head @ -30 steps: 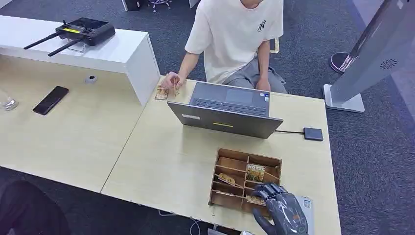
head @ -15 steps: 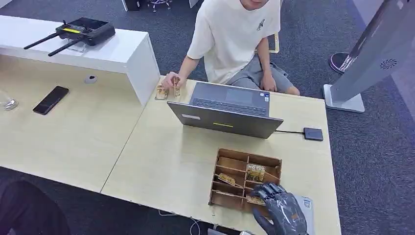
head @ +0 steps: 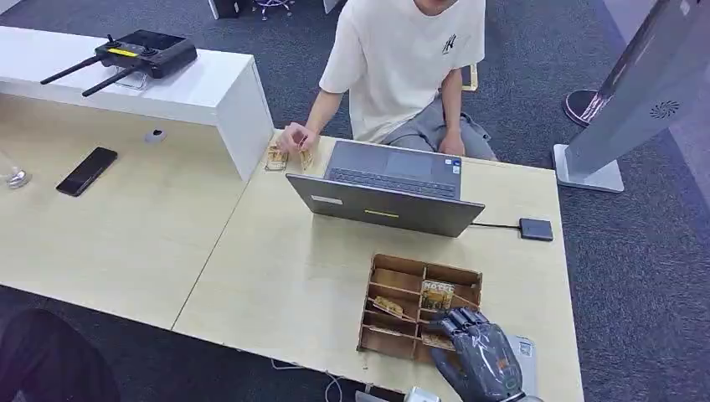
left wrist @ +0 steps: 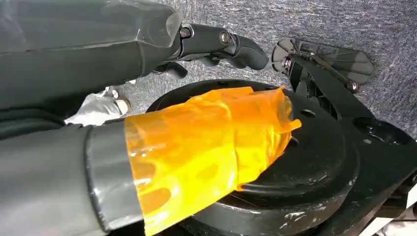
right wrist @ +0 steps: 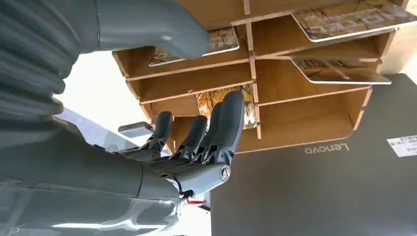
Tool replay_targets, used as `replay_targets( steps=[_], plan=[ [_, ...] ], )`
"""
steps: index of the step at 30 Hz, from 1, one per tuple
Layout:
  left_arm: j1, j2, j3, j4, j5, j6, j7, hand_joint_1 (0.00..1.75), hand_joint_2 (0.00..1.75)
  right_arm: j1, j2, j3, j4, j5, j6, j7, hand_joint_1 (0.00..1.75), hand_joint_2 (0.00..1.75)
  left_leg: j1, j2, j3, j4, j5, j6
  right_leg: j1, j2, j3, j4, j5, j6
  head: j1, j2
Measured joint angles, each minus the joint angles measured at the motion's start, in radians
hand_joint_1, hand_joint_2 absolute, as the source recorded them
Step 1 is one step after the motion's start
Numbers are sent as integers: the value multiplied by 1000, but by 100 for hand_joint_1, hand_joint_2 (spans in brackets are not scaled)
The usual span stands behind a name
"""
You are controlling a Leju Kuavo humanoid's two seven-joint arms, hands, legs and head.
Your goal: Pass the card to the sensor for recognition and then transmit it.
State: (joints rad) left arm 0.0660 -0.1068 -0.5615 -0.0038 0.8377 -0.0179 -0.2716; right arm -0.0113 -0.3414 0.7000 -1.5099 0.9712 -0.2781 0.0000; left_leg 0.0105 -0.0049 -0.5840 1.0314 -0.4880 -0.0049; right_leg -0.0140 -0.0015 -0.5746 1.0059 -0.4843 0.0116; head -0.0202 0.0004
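Grey carpet surrounds the pale worktop [head: 276,276]. A laptop [head: 387,191] sits toward its far edge, a wooden divided tray [head: 377,289] near the front right corner. The right hand [head: 479,356], fingers spread and holding nothing, reaches over the tray's nearest compartments, where a card [right wrist: 223,98] lies. Grasping, sensor pass and handover all remain.
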Motion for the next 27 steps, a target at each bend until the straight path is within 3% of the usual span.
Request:
replay_targets(
  steps=[27],
  plan=[
    [0,0,6,0,-4,1,0,0,0,1,0,0,21,9,7,11,82,175,0,0,0,0,0,0,0,0,0,0,0,0,0,0]
  ],
)
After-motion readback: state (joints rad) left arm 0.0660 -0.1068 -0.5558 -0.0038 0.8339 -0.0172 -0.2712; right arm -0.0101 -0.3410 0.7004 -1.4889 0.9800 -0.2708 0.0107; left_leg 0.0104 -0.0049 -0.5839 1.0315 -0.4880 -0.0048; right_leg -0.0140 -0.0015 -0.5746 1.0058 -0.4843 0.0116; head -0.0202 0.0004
